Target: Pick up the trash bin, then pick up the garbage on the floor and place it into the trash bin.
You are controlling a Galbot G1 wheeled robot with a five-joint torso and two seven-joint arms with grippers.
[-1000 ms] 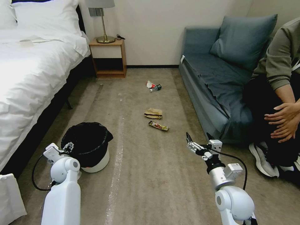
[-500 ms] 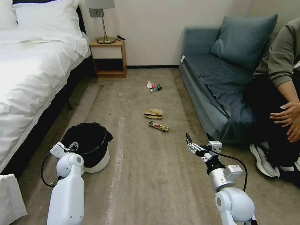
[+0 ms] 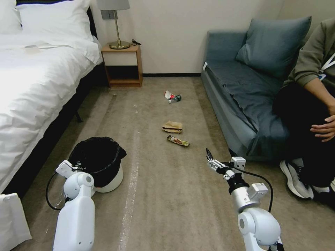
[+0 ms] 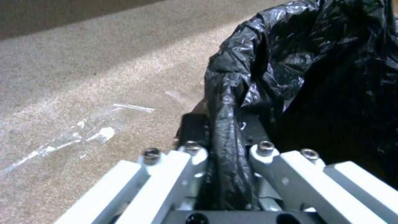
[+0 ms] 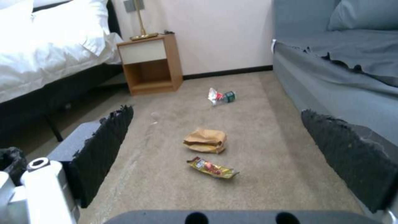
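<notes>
carpet [image 3: 167,195] | trash bin [image 3: 111,179] | paper bag [image 3: 172,126] | wrapper [image 3: 178,141] | packet [image 3: 169,94] | bottle [image 3: 176,98]

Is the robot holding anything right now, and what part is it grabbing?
Yes. The left end effector is shut on the trash bin, pinching the black bag folded over its rim. The right end effector is open and holds nothing, above the carpet.

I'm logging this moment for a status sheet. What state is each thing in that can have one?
trash bin: upright on the carpet, black liner over its rim
left end effector: shut on the bin's lined rim
right end effector: open, empty, above the carpet
paper bag: crumpled, on the floor
snack-bar wrapper: flat on the floor
red-and-white packet: crushed, beside small bottle
</notes>
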